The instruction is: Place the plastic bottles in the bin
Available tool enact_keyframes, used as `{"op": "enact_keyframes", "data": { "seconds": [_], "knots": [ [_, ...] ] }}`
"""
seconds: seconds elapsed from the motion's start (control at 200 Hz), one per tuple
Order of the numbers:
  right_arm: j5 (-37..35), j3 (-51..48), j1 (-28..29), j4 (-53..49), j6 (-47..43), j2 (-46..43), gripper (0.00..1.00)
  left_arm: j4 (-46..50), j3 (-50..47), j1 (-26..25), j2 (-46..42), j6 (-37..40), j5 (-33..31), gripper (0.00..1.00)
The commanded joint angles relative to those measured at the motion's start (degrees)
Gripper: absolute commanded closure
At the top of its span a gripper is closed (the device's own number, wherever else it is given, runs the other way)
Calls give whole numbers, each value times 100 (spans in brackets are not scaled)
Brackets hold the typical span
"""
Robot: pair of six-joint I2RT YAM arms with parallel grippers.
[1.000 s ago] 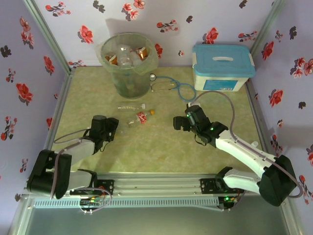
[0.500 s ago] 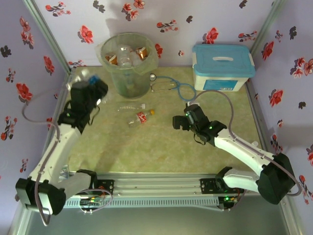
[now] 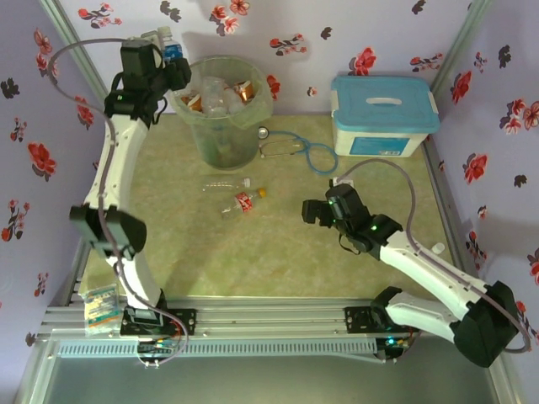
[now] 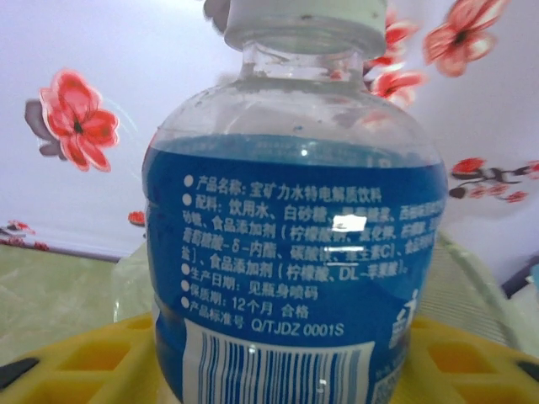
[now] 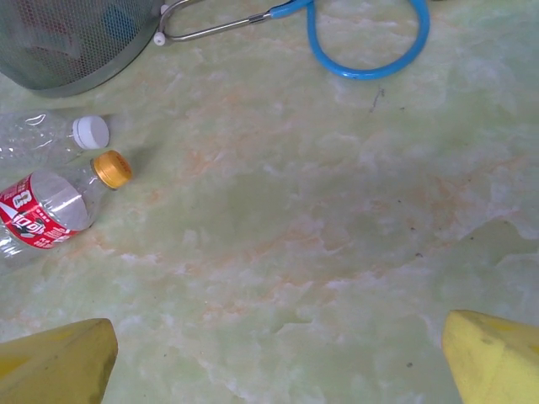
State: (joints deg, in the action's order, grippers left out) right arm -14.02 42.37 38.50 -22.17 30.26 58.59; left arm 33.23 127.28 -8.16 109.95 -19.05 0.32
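My left gripper (image 3: 162, 57) is raised high at the back left, just left of the bin's rim, shut on a blue-labelled bottle (image 3: 171, 44) with a white cap. In the left wrist view that bottle (image 4: 295, 244) stands upright between my yellow fingers (image 4: 72, 364). The grey-green bin (image 3: 223, 139) holds several bottles (image 3: 216, 93). A clear bottle with a white cap (image 3: 226, 183) and a red-labelled bottle with an orange cap (image 3: 242, 202) lie on the table. My right gripper (image 3: 312, 211) hovers open, right of them. In the right wrist view the gripper (image 5: 278, 364) is over bare table, with the red-labelled bottle (image 5: 42, 215) far left.
A stethoscope with blue tubing (image 3: 307, 150) lies right of the bin, also seen as the stethoscope (image 5: 370, 50) ahead of the right gripper. A white box with a light-blue lid (image 3: 383, 114) stands at the back right. Flowered walls close in the table.
My left arm has swung up from the table's left side to high beside the bin's rim, carrying the blue-labelled bottle. The right gripper barely moved.
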Motion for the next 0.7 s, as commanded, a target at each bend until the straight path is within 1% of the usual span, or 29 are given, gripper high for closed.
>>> {"op": "enact_keyframes", "data": {
  "seconds": [0.0, 0.06, 0.135, 0.245, 0.29, 0.33, 0.365, 0.395, 0.42, 0.54, 0.605, 0.695],
  "knots": [
    [-257, -171, -19, -293, 141, -268, 1, 1079, 1131, 104, 733, 228, 435, 70],
    [-298, -220, -22, -324, 163, -356, 1, 1440, 1758, 105, 1203, 261, 533, 70],
    [-322, -266, -23, -336, 171, -408, 1, 1648, 2142, 105, 1564, 270, 723, 70],
    [-330, -265, -25, -338, 164, -419, 1, 1820, 2188, 105, 1748, 257, 795, 70],
    [-338, -270, -25, -334, 164, -418, 1, 1853, 2116, 118, 1750, 270, 796, 68],
    [-338, -276, -20, -325, 159, -418, 1, 1884, 2058, 115, 1752, 270, 795, 63],
    [-338, -286, -21, -319, 154, -418, 1, 1896, 2008, 120, 1741, 277, 799, 55],
    [-343, -295, -21, -307, 147, -414, 1, 1903, 1987, 118, 1740, 291, 797, 45],
    [-338, -293, -23, -297, 138, -407, 1, 1898, 1977, 114, 1736, 296, 795, 39],
    [-338, -296, -18, -278, 132, -376, 1, 1807, 1890, 126, 1653, 279, 793, 20],
    [-314, -291, -19, -257, 144, -350, 1, 1678, 1866, 122, 1575, 270, 794, 15],
    [-303, -303, -23, -243, 164, -341, 1, 1468, 1844, 127, 1456, 258, 792, 13]
  ]
}}
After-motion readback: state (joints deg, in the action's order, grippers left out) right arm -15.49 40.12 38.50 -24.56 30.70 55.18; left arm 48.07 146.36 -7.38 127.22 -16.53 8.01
